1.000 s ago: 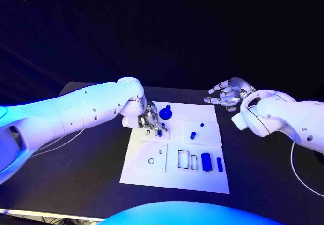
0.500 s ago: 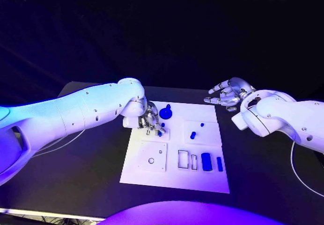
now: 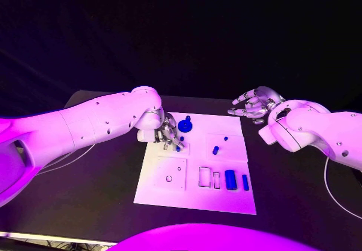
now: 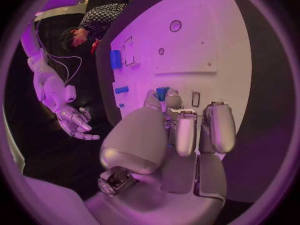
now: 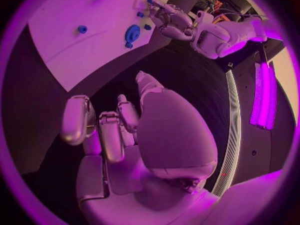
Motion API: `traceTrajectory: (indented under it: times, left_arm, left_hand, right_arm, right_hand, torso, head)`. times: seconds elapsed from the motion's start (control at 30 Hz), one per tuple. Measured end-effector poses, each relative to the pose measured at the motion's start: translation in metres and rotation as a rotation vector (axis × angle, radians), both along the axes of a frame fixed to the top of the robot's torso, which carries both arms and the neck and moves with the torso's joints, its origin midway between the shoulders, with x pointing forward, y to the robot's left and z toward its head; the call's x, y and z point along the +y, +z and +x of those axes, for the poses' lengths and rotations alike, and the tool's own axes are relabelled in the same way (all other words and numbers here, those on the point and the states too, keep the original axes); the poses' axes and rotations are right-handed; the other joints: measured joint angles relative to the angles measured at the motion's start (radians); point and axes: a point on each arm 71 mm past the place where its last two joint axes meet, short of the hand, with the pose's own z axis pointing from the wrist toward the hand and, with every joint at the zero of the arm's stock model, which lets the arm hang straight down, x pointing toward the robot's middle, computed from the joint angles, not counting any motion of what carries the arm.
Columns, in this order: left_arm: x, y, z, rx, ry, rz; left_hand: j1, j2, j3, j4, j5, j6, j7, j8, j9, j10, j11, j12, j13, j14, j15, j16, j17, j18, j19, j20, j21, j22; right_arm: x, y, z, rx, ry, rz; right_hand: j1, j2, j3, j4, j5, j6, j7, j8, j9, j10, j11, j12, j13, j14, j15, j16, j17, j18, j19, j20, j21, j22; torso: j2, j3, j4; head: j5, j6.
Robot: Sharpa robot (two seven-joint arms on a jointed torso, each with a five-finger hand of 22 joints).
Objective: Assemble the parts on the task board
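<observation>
Over task board (image 3: 198, 201) | left hand (image 3: 167, 134) fingers (image 4: 185, 132) apparently pinch blue part (image 4: 162, 93) (clearer at wrist)

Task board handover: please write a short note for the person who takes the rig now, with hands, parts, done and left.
Left hand: over the board's far left part, pinching a small blue part at its fingertips.
Right hand: open, raised off the board's far right corner, holding nothing.
Parts: round blue part near the far edge; a small peg mid-board; two blue blocks in the near right area, beside two unfilled rectangular slots.
Done: cannot tell which parts are seated.
Left: place the pinched part; fill the slots.
</observation>
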Motion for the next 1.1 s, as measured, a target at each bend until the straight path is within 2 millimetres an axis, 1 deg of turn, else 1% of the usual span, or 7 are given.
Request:
traceTrajectory:
  times: [0.23,0.27,0.33,0.37,0.43,0.7,1.1]
  left_arm:
    - [0.0,0.001,0.0,0.001,0.003,-0.018]
    - [0.001,0.001,0.0,0.001,0.005,-0.021]
    - [0.002,0.0,0.0,0.002,0.009,-0.027]
    - [0.003,0.0,-0.001,0.003,0.011,-0.029]
    - [0.005,0.0,-0.001,0.003,0.017,-0.035]
    - [0.015,0.002,-0.003,-0.002,0.045,-0.064]
    - [0.025,0.007,-0.008,-0.033,0.09,-0.099]
  left_hand:
    - [0.101,-0.053,0.18,0.056,0.013,-0.026,-0.021,0.048,0.035,0.017,-0.024,-0.009,0.02,0.002,-0.016,0.0,0.0,0.0,0.002,-0.016,0.004,0.015]
    - [0.089,-0.087,0.2,0.055,0.018,-0.029,-0.017,0.048,0.035,0.018,-0.025,-0.009,0.025,0.002,-0.016,0.0,0.0,0.0,0.002,-0.016,0.004,0.017]
    - [-0.069,-0.259,0.647,0.052,0.016,-0.034,-0.008,0.048,0.034,0.039,-0.025,0.0,0.042,0.002,-0.016,-0.002,0.0,0.0,0.002,-0.016,0.01,0.023]
    - [-0.119,-0.311,0.78,0.049,0.008,-0.034,-0.008,0.059,0.034,0.047,-0.024,0.006,0.047,0.002,-0.016,-0.005,0.0,0.0,0.002,-0.016,0.01,0.024]
    - [-0.18,-0.352,0.878,0.047,0.004,-0.034,-0.009,0.124,0.035,0.058,-0.021,0.012,0.058,0.002,-0.016,-0.005,0.0,0.0,0.002,-0.016,0.011,0.026]
    - [-0.283,-0.364,0.931,0.032,0.004,-0.028,-0.014,0.146,0.262,0.086,-0.028,0.042,0.104,0.002,-0.016,-0.009,0.0,0.0,0.002,-0.016,0.01,0.027]
    - [-0.32,-0.378,0.949,0.015,0.012,-0.017,-0.022,0.151,0.288,0.113,-0.03,0.068,0.145,-0.002,-0.019,-0.009,0.0,0.0,0.002,-0.016,0.01,0.028]
  right_arm:
    - [0.0,0.0,0.0,0.002,0.001,-0.001]
    - [0.0,0.0,0.0,0.003,0.001,-0.001]
    - [-0.001,-0.001,0.0,0.004,0.001,-0.002]
    - [-0.001,-0.001,0.0,0.004,0.0,-0.002]
    - [-0.001,-0.001,0.0,0.005,0.001,-0.003]
    - [-0.002,-0.001,0.0,0.011,0.002,-0.006]
    - [-0.004,-0.003,0.0,0.019,0.002,-0.01]
  right_hand:
    - [0.0,0.0,0.003,-0.003,0.0,0.0,0.0,0.0,0.0,0.0,0.0,0.0,0.0,0.0,0.0,0.0,0.0,0.0,0.0,0.0,0.0,-0.001]
    - [0.0,0.0,0.003,-0.003,0.0,0.0,0.0,0.0,0.0,0.0,0.0,0.0,0.0,0.0,0.0,0.0,0.0,0.0,0.0,0.0,0.0,-0.001]
    - [0.0,0.0,0.003,-0.003,0.0,0.0,0.0,0.0,0.0,0.0,0.0,0.0,0.0,0.0,0.0,0.0,0.0,0.0,0.0,0.0,0.0,-0.001]
    - [0.0,0.0,0.003,-0.003,0.0,0.0,0.0,0.0,0.0,0.0,0.0,0.0,0.0,0.0,0.0,0.0,0.0,0.0,0.0,0.0,0.0,-0.001]
    - [0.0,0.0,0.003,-0.003,0.0,0.0,0.0,0.0,0.0,0.0,0.0,0.0,0.0,0.0,0.0,0.0,0.0,0.0,0.0,0.0,0.0,-0.001]
    - [0.004,0.004,0.003,-0.003,0.0,0.0,0.0,0.0,0.0,0.0,0.0,0.0,0.003,0.0,0.0,0.0,0.0,0.0,0.0,0.0,0.0,-0.001]
    - [0.004,0.004,0.003,-0.003,0.0,0.0,0.0,0.0,0.0,0.0,0.0,0.0,0.003,0.0,0.0,0.0,0.0,0.0,0.0,0.0,0.0,-0.001]
  torso:
    - [-0.001,-0.0002,0.0]
    - [-0.001,-0.0003,0.0]
    - [-0.001,-0.0004,0.0]
    - [-0.001,-0.0004,0.0]
    - [-0.001,-0.0004,0.0001]
    - [-0.001,0.0009,0.001]
    - [-0.005,0.0034,0.0047]
  head:
    - [0.0,0.0]
    - [0.0,0.0]
    - [-0.001,0.0]
    - [-0.001,0.0]
    - [-0.001,0.001]
    - [0.001,0.002]
    - [0.004,0.002]
